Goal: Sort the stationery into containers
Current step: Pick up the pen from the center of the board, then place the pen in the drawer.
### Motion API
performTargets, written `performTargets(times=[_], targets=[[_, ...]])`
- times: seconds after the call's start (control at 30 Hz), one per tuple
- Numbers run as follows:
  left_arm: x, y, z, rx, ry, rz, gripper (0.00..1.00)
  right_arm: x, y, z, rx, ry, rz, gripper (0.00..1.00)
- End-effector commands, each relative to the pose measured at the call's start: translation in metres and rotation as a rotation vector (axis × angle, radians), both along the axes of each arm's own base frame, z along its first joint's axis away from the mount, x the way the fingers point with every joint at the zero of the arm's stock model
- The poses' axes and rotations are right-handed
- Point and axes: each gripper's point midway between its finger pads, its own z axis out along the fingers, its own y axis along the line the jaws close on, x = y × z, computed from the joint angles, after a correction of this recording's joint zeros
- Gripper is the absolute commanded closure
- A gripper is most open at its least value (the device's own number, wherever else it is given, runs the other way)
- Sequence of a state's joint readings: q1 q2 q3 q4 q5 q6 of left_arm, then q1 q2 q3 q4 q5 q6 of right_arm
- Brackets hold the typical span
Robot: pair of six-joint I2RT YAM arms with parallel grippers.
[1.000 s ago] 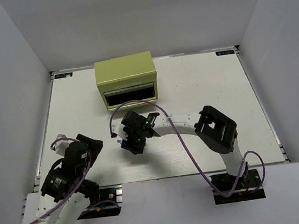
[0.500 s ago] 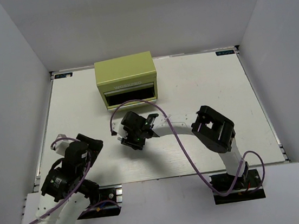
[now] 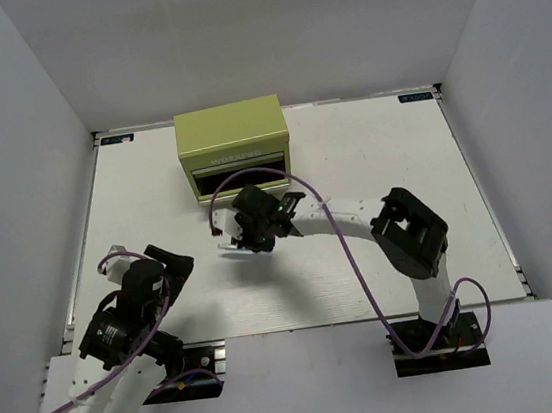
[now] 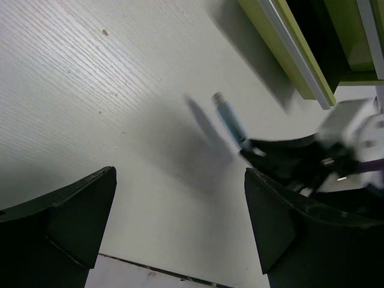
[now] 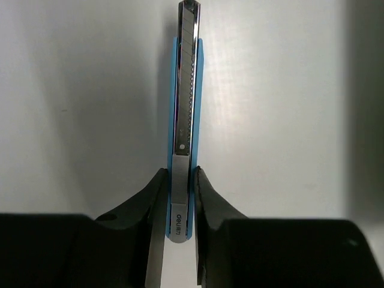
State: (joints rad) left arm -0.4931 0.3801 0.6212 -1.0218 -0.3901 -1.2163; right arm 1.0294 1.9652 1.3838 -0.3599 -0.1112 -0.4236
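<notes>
A slim bright-blue cutter with a metal blade rail (image 5: 184, 90) is the one piece of stationery in view. My right gripper (image 5: 179, 175) is shut on its rear end, one finger on each side. In the top view the right gripper (image 3: 246, 236) hovers just in front of the olive-green tool chest (image 3: 232, 136), with the cutter (image 3: 227, 245) sticking out to the left. The left wrist view shows the cutter (image 4: 229, 119) above its shadow, off the table. My left gripper (image 4: 180, 222) is open and holds nothing, low at the near left (image 3: 162, 265).
The chest's front shows a dark open drawer slot (image 3: 242, 176), also seen as a green edge (image 4: 288, 48) in the left wrist view. White walls enclose the table (image 3: 370, 155) on three sides. A purple cable (image 3: 337, 249) loops over the right arm.
My right gripper closed on the blue cutter and moved back and right, toward the chest. The left arm stayed put.
</notes>
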Motion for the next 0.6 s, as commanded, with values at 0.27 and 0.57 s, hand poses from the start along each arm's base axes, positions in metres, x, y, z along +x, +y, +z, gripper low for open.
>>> performTargets(times=[0.27,0.57], targets=[[0.006,-0.007,0.001,-0.015,-0.028,-0.028,0.03,0.161,-0.005,0.163,0.166,-0.495,-0.044,1.00],[0.007,-0.009,-0.002,-0.017,-0.035,-0.040,0.03,0.207,-0.007,0.157,0.122,-0.557,0.019,1.00]])
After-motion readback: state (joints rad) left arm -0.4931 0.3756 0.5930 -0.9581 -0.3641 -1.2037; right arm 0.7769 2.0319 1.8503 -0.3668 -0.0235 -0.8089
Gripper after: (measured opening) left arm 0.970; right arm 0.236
